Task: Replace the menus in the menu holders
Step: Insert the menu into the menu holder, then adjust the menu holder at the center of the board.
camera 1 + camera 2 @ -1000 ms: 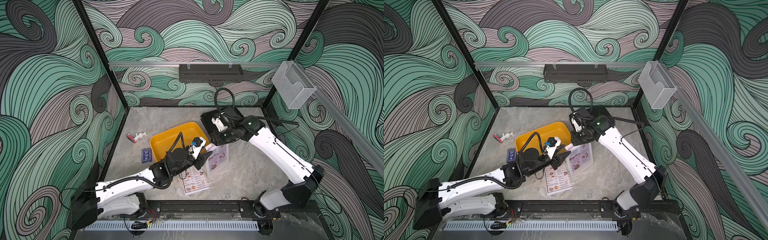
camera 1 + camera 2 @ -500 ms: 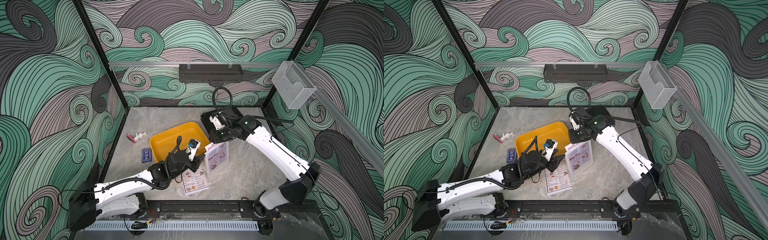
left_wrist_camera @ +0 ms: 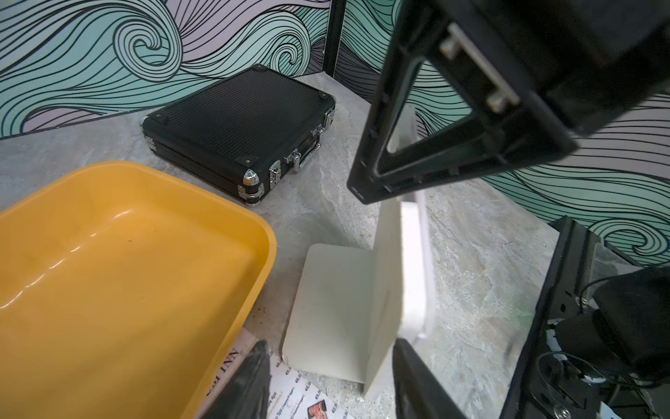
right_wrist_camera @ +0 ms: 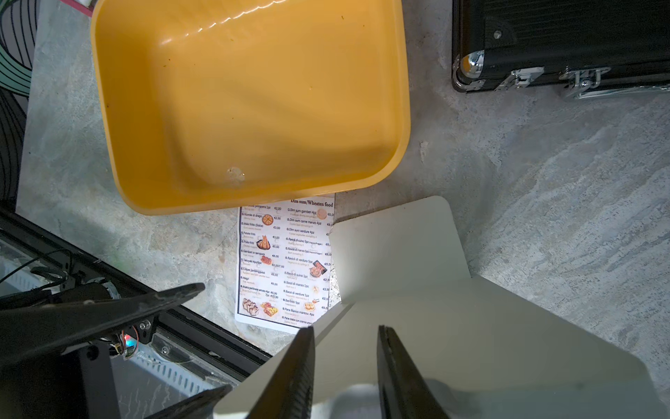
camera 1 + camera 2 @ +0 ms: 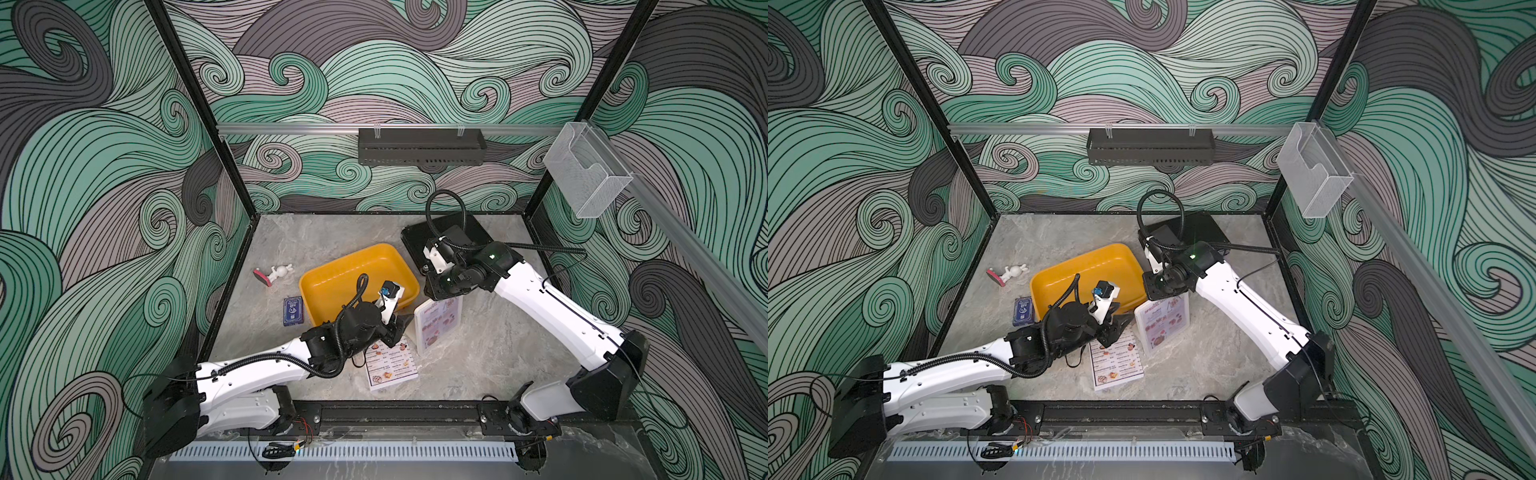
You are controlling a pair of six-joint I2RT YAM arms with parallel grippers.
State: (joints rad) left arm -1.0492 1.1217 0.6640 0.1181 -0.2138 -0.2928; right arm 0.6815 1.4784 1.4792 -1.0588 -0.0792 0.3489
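The milky-white menu holder stands upright beside the yellow tub, its foot flat on the table. The pinkish SPECIAL MENU shows in its front. The white DIM SUM INN menu lies flat in front, one end under the tub. My left gripper is open well above the table beside the holder's upper part, one finger over the flat menu. My right gripper hangs over the holder's top edge. Its jaws stand a little apart and pinch nothing that I can see.
A yellow tub sits mid-table with a black case behind it. A blue card box and a small white figure lie to the left. A black rack and a clear box hang on the walls.
My right gripper has shifted slightly over the holder's top and its jaws have narrowed. The left jaws have opened a bit wider. The holder and the flat menu stay where they were.
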